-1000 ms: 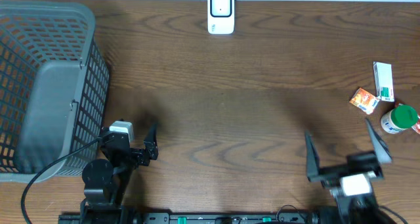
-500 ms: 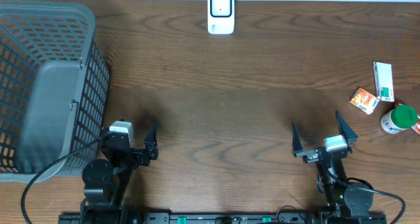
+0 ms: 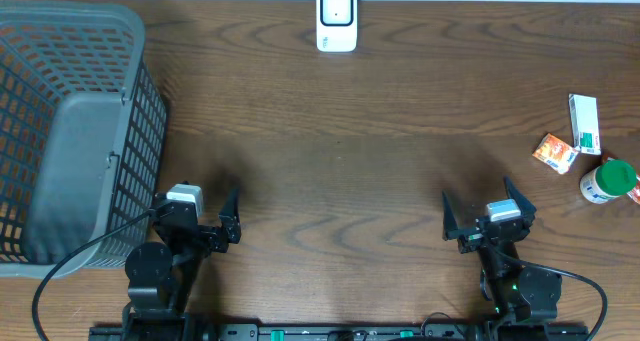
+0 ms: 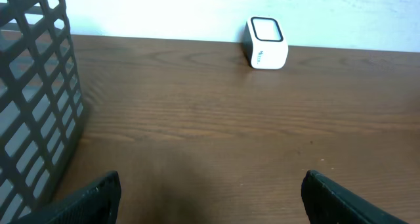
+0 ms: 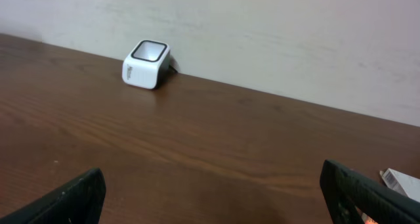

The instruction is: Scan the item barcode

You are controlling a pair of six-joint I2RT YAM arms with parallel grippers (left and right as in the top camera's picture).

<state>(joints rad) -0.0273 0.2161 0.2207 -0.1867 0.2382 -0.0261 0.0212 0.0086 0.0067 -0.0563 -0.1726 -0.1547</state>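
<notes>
In the overhead view, a white box-shaped barcode scanner (image 3: 337,18) is seen standing at the far edge of the brown wooden table (image 3: 330,151), near the middle. A grey plastic mesh basket (image 3: 150,121) is placed at the left side. Four items are gathered at the right edge: a white and green carton (image 3: 584,123), a small orange packet (image 3: 555,152) just beside it, and a white bottle with a green lid (image 3: 610,181) nearest the front, with a red packet partly hidden behind it. None of them is touched by either arm. The left gripper (image 3: 225,226) is held near the front edge, just beside the basket's corner, with jaws parted and nothing between them. The right gripper (image 3: 482,209) is held near the front edge, left of the four items and well apart from them, jaws spread wide and empty. In the left wrist view, the left gripper (image 4: 213,181) is shown released over bare wood, with the basket wall (image 4: 39,99) at the left and the scanner (image 4: 266,43) far ahead against a pale wall (image 4: 164,7). In the right wrist view, the right gripper (image 5: 211,171) is likewise spread apart over the table, the scanner (image 5: 146,64) is seen far ahead to the left, and a corner of the carton (image 5: 400,179) is visible at the right edge.
</notes>
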